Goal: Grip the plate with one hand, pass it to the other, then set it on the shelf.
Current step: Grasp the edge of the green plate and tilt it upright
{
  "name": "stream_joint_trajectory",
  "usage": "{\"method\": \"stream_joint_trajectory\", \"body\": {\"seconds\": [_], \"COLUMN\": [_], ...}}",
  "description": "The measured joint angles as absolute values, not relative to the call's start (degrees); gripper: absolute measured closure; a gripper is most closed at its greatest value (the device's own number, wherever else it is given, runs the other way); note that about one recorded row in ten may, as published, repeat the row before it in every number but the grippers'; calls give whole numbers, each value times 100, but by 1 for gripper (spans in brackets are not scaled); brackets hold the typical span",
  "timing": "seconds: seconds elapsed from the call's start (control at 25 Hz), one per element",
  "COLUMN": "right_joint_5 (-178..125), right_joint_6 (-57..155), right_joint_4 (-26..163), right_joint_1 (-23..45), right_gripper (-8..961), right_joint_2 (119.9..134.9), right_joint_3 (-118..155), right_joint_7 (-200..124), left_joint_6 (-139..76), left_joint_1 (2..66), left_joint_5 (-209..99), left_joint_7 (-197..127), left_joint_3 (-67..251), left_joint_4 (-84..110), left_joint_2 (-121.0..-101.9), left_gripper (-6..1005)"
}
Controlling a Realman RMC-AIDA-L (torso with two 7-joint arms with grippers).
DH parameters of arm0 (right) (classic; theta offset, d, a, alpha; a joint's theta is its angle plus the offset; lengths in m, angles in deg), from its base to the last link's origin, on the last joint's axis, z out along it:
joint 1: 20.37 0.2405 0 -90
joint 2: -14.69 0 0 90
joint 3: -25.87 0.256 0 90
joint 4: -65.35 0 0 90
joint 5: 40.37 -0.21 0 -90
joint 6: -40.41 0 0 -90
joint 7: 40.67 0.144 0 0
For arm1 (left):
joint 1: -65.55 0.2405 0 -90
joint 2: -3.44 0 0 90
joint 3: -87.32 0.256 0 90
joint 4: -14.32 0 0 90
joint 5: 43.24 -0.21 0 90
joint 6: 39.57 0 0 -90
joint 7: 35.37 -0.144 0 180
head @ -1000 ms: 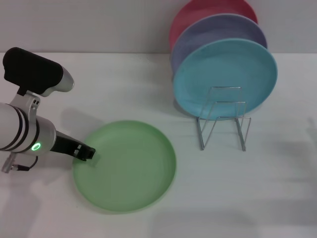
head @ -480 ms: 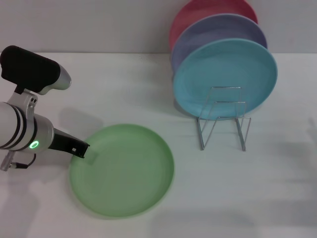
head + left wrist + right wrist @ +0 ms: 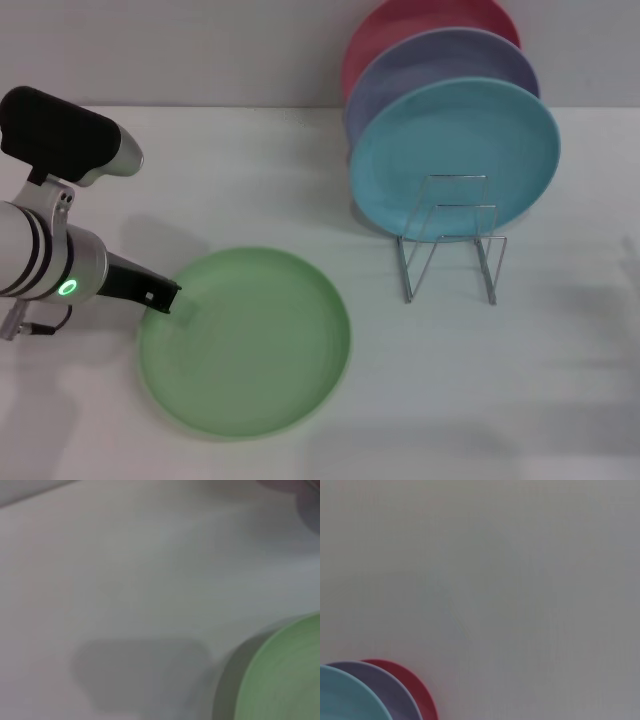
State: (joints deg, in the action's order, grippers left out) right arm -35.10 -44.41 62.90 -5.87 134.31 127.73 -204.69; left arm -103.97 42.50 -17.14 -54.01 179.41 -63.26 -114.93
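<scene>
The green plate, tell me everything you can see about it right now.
The green plate is round, plain light green, with a shallow raised rim and a smooth, matte look. It lies face up on the white table, in front of and left of the wire rack. The left claw is at its left rim and grips it.

Light green plate [image 3: 250, 345] lies near the wire shelf [image 3: 450, 240], apart.

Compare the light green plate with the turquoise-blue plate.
The light green plate lies nearly flat on the table, while the turquoise-blue plate stands on edge in the wire rack. The left gripper is at the green plate's rim; nothing touches the blue one. Both are round, plain and about the same size.
</scene>
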Motion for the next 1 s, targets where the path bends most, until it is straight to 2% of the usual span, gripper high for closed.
{"method": "stream_joint_trajectory", "body": {"seconds": [0.76, 1.0], "right_joint_5": [-3510, -3508], "right_joint_6": [-4597, -5289], "right_joint_4": [6240, 6085], "right_joint_1": [-550, -561], "right_gripper": [127, 128], "right_joint_2": [13419, 13421], "right_joint_3": [12773, 12773], "right_joint_7": [-20379, -20342], "left_joint_6": [-10560, -10631], "left_joint_1": [4567, 4634], "left_joint_5": [-1741, -1755], "left_joint_7": [-5597, -5712], "left_joint_3": [17773, 17546], "left_joint_4": [-7897, -8429], "left_joint_2": [-11473, -11469], "left_gripper": [968, 969]}}
